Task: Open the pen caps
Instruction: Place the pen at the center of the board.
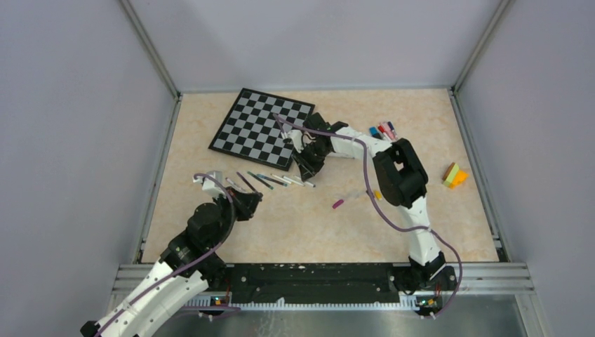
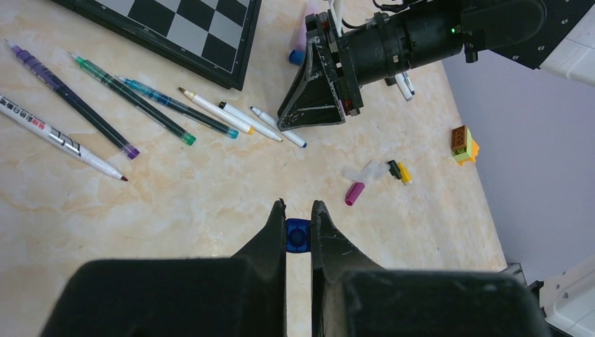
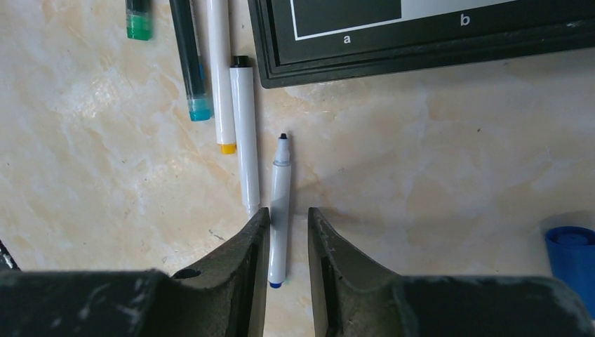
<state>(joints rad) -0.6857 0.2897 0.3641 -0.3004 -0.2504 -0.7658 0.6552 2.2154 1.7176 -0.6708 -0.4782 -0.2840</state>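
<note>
In the left wrist view my left gripper (image 2: 299,214) is shut on a small blue pen cap (image 2: 298,235), held well above the table. My right gripper (image 3: 288,214) stands open over a white pen (image 3: 281,182) that lies on the table with its black tip bare. Its left finger touches the pen and its right finger is apart from it. That pen ends a row of uncapped pens (image 1: 270,180) below the chessboard (image 1: 259,126). Loose on the table are a magenta cap (image 1: 338,204) and a yellow cap (image 1: 377,194).
Several markers lie grouped behind the right arm. A yellow-orange block (image 1: 455,175) sits at the right. A blue cap (image 3: 570,256) stands right of my right gripper. The chessboard's edge (image 3: 421,42) lies close ahead of it.
</note>
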